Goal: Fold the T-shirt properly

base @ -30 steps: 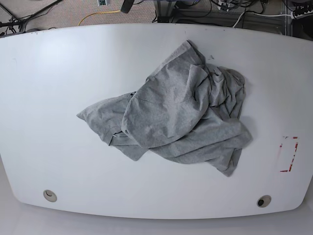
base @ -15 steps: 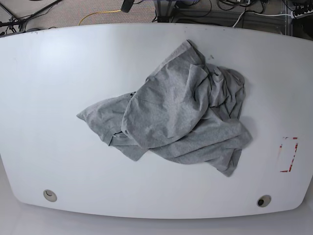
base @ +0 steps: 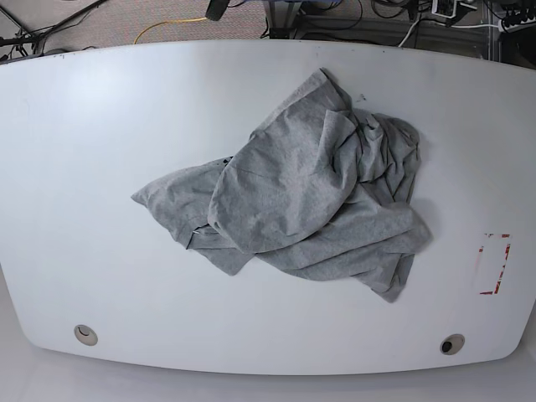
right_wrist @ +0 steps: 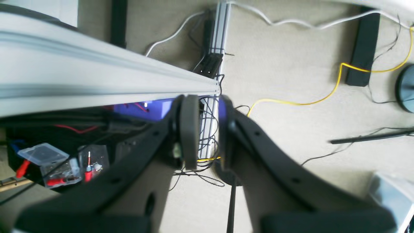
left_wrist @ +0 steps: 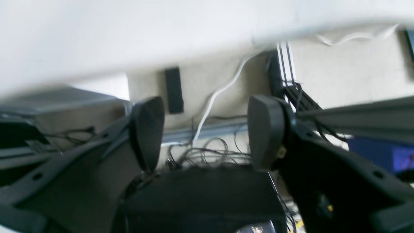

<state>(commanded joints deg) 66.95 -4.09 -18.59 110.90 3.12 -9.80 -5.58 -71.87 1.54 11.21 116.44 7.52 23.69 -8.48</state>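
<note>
- One T-shirt (base: 301, 197) is seen in the base view, crumpled in a heap near the middle of the white table (base: 92, 151), slightly toward that view's right.
- The heap is unfolded: one lobe reaches toward the far edge, one toward the view's left, and a tail points toward the near right corner. No lettering can be made out.
- Bare tabletop is left on every side of the cloth; the widest free strip lies on the view's left, a narrower one on the right and along the near edge.
- Two round grommet holes are counted on the near edge: one at near left (base: 85, 334), one at near right (base: 451, 344).
- One red-outlined marker (base: 493, 264) is stuck close to the right edge, well apart from the shirt.
- No arm is seen over the table in the base view.
- Left gripper (left_wrist: 207, 132): fingers spread wide, nothing held between them; it is pointed at the blurred table edge with floor and cables behind.
- Right gripper (right_wrist: 204, 129): fingers drawn narrow with a slim gap left, nothing gripped; it hangs over carpet, an aluminium rail (right_wrist: 97, 77) and a yellow cable (right_wrist: 336, 84).
- Both grippers are off the tabletop and apart from the shirt.
</note>
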